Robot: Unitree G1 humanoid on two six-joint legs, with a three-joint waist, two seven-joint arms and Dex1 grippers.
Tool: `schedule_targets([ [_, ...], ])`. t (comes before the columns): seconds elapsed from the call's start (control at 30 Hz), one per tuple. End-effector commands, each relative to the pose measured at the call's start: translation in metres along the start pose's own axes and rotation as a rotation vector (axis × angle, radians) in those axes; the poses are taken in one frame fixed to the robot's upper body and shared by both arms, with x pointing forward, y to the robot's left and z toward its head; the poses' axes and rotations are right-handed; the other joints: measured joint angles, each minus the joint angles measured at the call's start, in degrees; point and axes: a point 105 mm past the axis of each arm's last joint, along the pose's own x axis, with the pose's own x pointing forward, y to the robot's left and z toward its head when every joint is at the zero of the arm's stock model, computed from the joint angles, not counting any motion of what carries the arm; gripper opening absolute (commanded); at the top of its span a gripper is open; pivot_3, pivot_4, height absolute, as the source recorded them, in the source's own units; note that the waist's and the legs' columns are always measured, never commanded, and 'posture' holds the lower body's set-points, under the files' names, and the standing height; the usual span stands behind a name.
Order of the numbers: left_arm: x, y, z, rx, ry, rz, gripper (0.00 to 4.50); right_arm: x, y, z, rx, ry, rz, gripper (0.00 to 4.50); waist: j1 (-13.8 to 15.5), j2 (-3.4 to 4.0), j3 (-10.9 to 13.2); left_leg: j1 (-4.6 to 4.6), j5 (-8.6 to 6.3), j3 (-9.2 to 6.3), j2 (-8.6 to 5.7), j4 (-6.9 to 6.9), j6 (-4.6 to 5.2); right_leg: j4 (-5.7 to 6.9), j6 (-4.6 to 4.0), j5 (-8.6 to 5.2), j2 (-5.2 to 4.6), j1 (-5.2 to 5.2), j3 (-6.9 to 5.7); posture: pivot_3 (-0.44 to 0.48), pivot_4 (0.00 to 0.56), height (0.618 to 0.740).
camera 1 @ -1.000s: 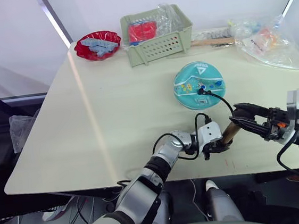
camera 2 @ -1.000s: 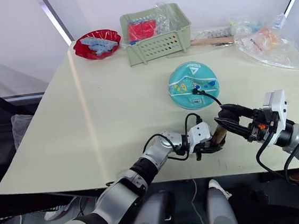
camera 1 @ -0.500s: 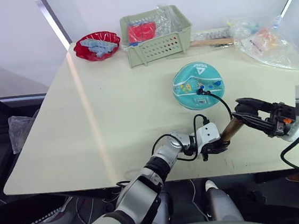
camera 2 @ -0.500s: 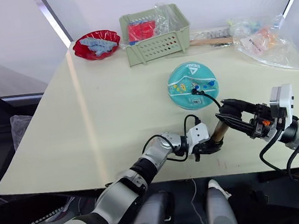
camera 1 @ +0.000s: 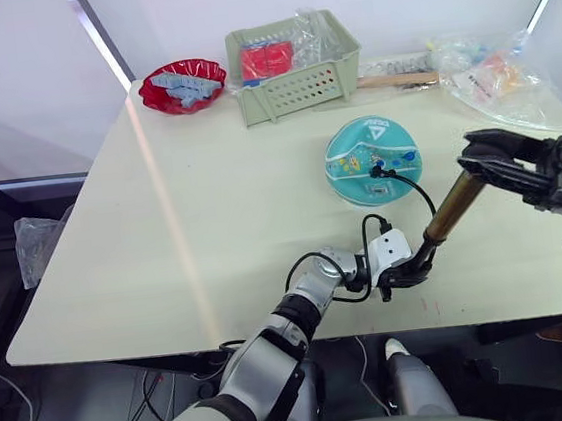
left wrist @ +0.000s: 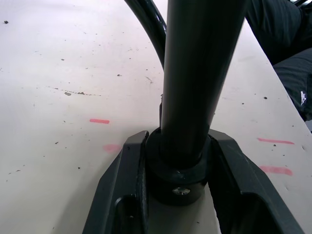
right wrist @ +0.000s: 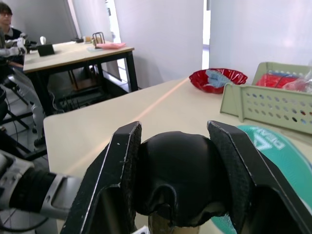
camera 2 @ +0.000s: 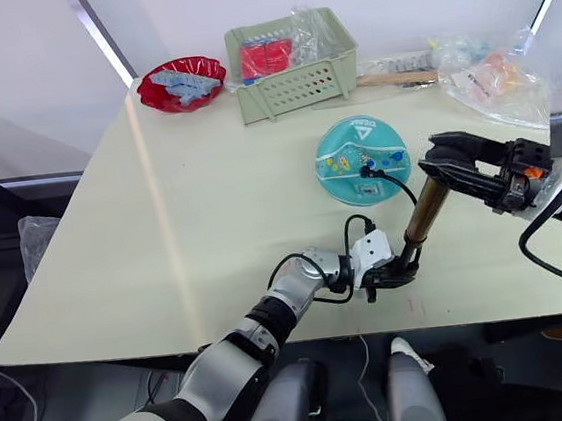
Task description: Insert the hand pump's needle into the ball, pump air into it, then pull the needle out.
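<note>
Pale beige table (camera 1: 211,218) w/ scuffs and pink marks, white walls behind; another desk w/ a seated person (right wrist: 7,19) further off. At the far edge: red bowl (camera 1: 184,85), green basket (camera 1: 296,63), plastic bags (camera 1: 503,72). Teal ball (camera 1: 373,159) sits right of table centre. Hand pump (camera 1: 449,210) stands near the front edge, long axis tilted, base low-left, handle up-right. Left gripper (camera 1: 408,272) clamped on its base cap; right gripper (camera 1: 497,160) clamped on the handle. Hose (camera 1: 414,188) curves to the ball top; needle too small to tell.

Pale walls behind a beige table (camera 1: 210,208); black-legged desk (right wrist: 73,53) beyond.
</note>
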Motion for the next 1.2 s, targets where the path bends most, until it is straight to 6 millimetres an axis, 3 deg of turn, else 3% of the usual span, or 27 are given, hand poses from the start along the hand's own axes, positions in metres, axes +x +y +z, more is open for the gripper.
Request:
schedule_targets([
  [0.03,-0.009,-0.011,-0.05,-0.105,0.155,-0.005,1.19,-0.01,-0.001,0.042,-0.122,-0.097,-0.044,1.68,0.0,-0.01,0.0,0.0,0.0,0.0,0.0,0.01,0.0,0.0,0.0,0.01,0.0,0.01,0.0,0.0,0.15,0.737],
  [0.27,-0.009,-0.01,-0.048,-0.103,0.153,-0.003,1.19,-0.011,-0.001,0.054,-0.096,-0.118,-0.058,1.68,0.0,-0.01,0.0,-0.02,0.0,0.0,0.03,0.11,0.0,0.0,0.01,0.04,0.01,0.03,-0.01,0.0,0.15,0.737],
  [0.4,-0.01,-0.009,-0.049,-0.101,0.154,-0.004,1.19,-0.01,-0.001,0.045,-0.082,-0.064,-0.062,1.68,0.0,-0.02,0.0,-0.04,0.0,0.0,0.05,0.15,0.01,0.0,0.01,0.05,0.01,0.03,-0.01,0.0,0.15,0.737],
  [0.6,-0.01,-0.011,-0.051,-0.102,0.155,-0.005,1.19,-0.008,0.002,0.007,-0.039,0.044,-0.05,1.68,0.0,-0.37,-0.3,-0.03,-0.01,0.0,0.15,0.16,0.01,0.0,0.0,0.05,0.08,0.06,-0.05,0.0,0.15,0.737],
  [0.77,-0.01,-0.011,-0.051,-0.099,0.153,-0.003,1.19,-0.006,0.001,-0.028,0.007,0.096,-0.074,1.68,-0.1,-1.09,-1.1,0.1,-0.02,0.0,0.26,0.17,0.01,0.0,0.01,0.04,0.13,0.16,-0.07,0.0,0.15,0.737],
  [0.87,-0.01,-0.011,-0.051,-0.09,0.146,-0.001,1.19,-0.009,0.001,-0.059,0.062,0.153,-0.092,1.68,-0.1,-1.43,-1.6,0.16,-0.03,-0.04,0.42,0.22,-0.01,-0.03,-0.02,-0.06,0.25,0.24,-0.12,0.0,0.15,0.737],
  [1.2,-0.01,-0.012,-0.052,-0.074,0.141,-0.004,1.19,-0.011,0.008,-0.111,0.147,0.224,-0.121,1.68,-0.1,-1.33,-1.7,0.14,-0.03,-0.1,0.47,0.18,-0.02,-0.06,-0.27,0.02,0.3,0.22,-0.16,0.0,0.15,0.737],
])
